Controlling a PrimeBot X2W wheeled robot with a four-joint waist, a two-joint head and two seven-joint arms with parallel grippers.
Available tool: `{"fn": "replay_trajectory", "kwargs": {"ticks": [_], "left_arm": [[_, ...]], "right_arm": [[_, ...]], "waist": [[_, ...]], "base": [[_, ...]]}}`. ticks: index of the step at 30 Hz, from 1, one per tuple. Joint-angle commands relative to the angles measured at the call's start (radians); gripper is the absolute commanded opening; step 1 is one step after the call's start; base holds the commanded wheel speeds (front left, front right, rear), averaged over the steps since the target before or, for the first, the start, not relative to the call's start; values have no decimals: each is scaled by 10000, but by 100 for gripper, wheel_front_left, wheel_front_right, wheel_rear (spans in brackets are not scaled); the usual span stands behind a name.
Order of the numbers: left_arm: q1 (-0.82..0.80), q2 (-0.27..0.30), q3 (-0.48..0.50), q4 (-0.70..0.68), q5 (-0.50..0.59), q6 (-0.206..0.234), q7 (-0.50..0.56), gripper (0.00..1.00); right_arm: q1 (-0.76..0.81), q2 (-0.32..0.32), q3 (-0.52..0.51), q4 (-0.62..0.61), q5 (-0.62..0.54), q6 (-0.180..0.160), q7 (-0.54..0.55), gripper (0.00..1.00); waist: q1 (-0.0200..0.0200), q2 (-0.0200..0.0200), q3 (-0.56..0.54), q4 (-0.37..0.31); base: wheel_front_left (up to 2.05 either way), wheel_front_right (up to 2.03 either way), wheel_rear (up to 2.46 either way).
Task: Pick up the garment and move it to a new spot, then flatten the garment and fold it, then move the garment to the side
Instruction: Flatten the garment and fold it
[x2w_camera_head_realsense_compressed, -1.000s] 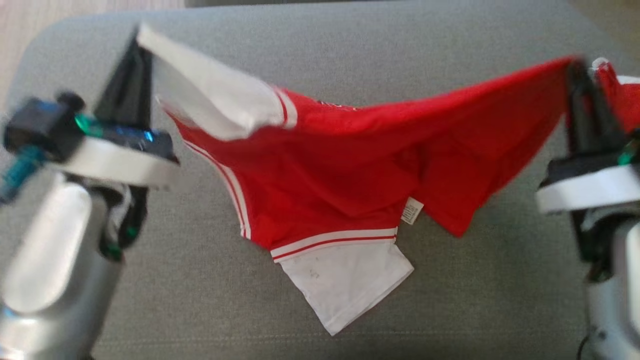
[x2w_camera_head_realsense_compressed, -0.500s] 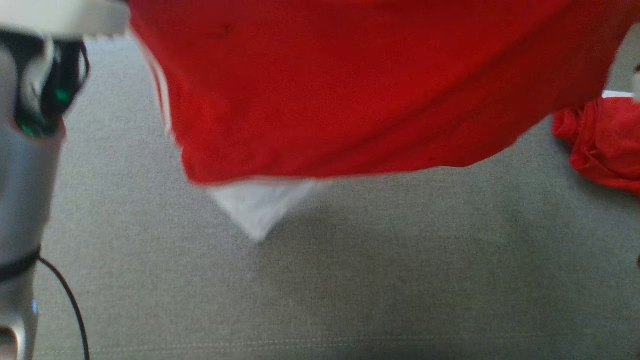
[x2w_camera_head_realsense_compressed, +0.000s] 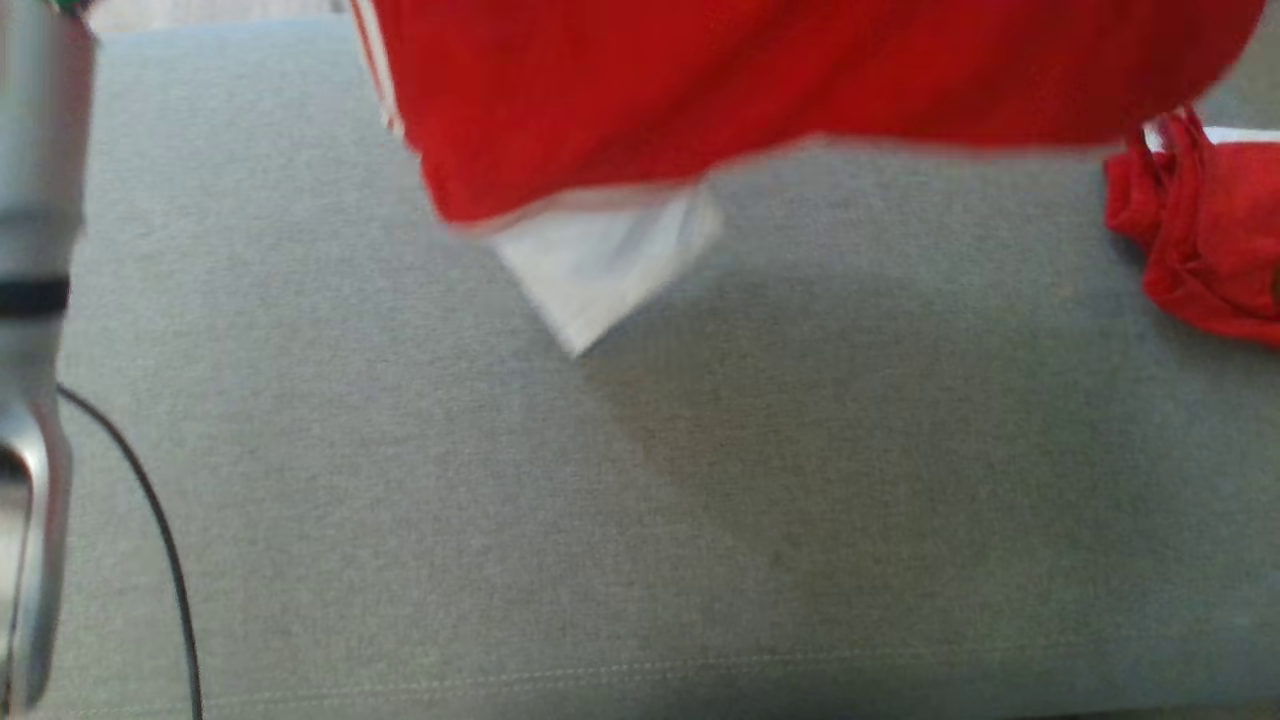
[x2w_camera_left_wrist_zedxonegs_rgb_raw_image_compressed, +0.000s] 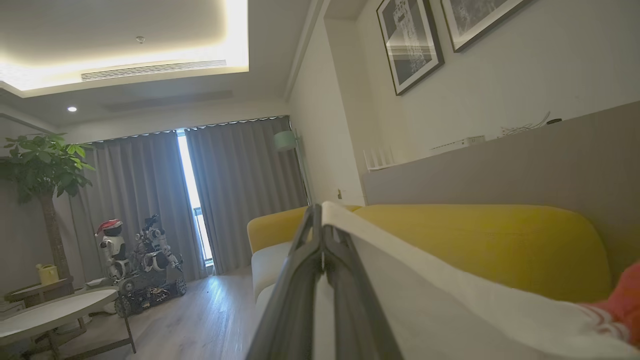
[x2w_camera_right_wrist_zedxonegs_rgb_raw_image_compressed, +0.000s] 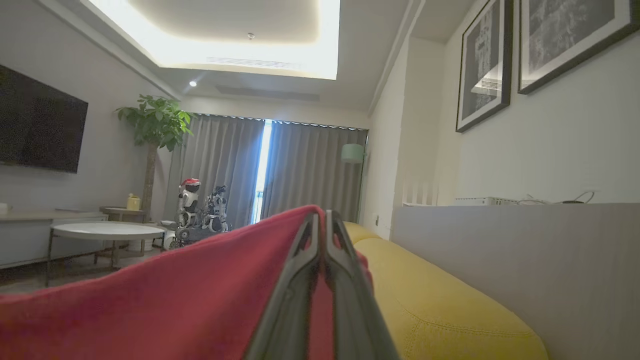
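Note:
The garment (x2w_camera_head_realsense_compressed: 760, 90), red with white sleeves and white stripes, hangs spread across the top of the head view above the grey cushion (x2w_camera_head_realsense_compressed: 700, 550). One white sleeve (x2w_camera_head_realsense_compressed: 600, 270) dangles below its lower edge. My left gripper (x2w_camera_left_wrist_zedxonegs_rgb_raw_image_compressed: 321, 222) is shut on the garment's white cloth (x2w_camera_left_wrist_zedxonegs_rgb_raw_image_compressed: 425, 300), which drapes off to the right of the fingers. My right gripper (x2w_camera_right_wrist_zedxonegs_rgb_raw_image_compressed: 321, 217) is shut on the red cloth (x2w_camera_right_wrist_zedxonegs_rgb_raw_image_compressed: 175, 300), which stretches away to the left. My left forearm (x2w_camera_head_realsense_compressed: 35, 300) stands along the left edge of the head view.
Bunched red fabric (x2w_camera_head_realsense_compressed: 1205, 240) rests on the cushion at the right edge; I cannot tell if it belongs to the same garment. A black cable (x2w_camera_head_realsense_compressed: 160, 540) hangs by my left forearm. A yellow sofa back (x2w_camera_left_wrist_zedxonegs_rgb_raw_image_compressed: 475, 240) and a grey ledge (x2w_camera_right_wrist_zedxonegs_rgb_raw_image_compressed: 525, 260) lie ahead.
The head view has shifted. Both grippers have gone above its top edge with the garment, which now hangs stretched and high; only its lower part and one sleeve remain in view.

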Motion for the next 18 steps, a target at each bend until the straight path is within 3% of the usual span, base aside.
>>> {"fn": "replay_trajectory", "kwargs": {"ticks": [1, 9, 14, 18], "left_arm": [[-1076, 312, 254, 193, 168, -19, -207, 0], [-2763, 55, 454, 1761, 789, 270, -543, 0], [-1752, -710, 645, 3481, 223, -8, -528, 0], [-533, -1461, 896, 5561, -464, 10, 207, 0]], "right_arm": [[-740, 257, 42, 301, 10, 37, -390, 0], [-2889, 1157, -218, 3874, -663, 37, -2012, 0], [-2606, 1488, 494, 6079, -1107, 37, -1925, 0], [-1927, 1740, 510, 7689, -935, 37, -1726, 0]], "waist": [[0, 0, 59, -114], [0, 0, 510, -49], [0, 0, 988, 307], [0, 0, 1230, 495]], "base": [[0, 0, 0], [0, 0, 0], [0, 0, 0], [0, 0, 0]]}}
